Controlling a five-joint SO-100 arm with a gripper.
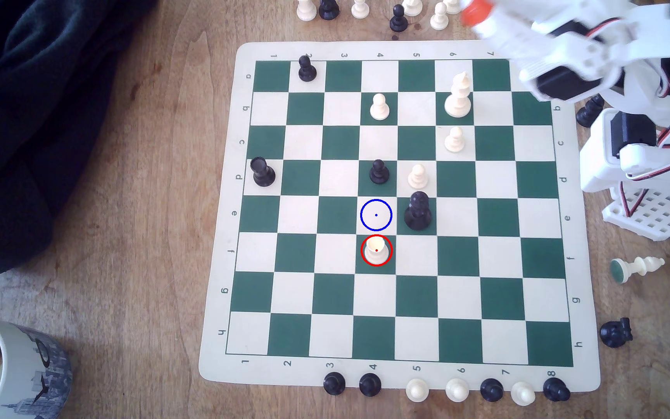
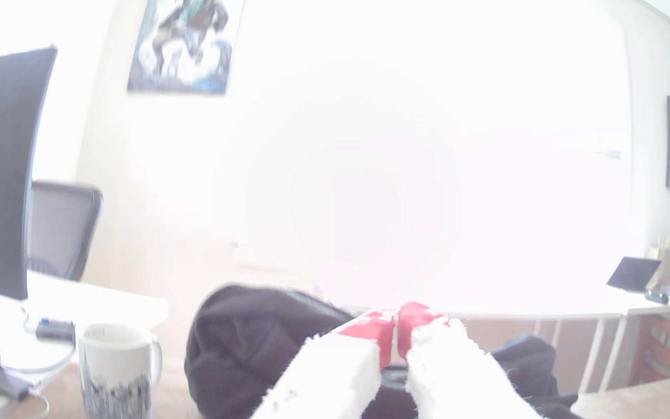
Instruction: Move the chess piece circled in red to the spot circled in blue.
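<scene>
nothing of the move is done yet: the white rook (image 1: 376, 250) stands upright, long axis vertical with its head up, on the green square ringed in red, and the blue-ringed square (image 1: 376, 215) just beside it is bare. the claw (image 2: 397, 336), red tips pressed together and holding nothing, is raised well apart from the board (image 1: 220, 241); reach, grasp and placement all remain

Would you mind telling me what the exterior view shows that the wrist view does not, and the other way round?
Exterior view: the chessboard, with the red-ringed white rook beside the blue-ringed square.

Wrist view: a monitor, a wall poster and an office chair.

Both: the red-tipped gripper, its tips nearly touching with nothing between them, the mug and the dark cloth.
</scene>
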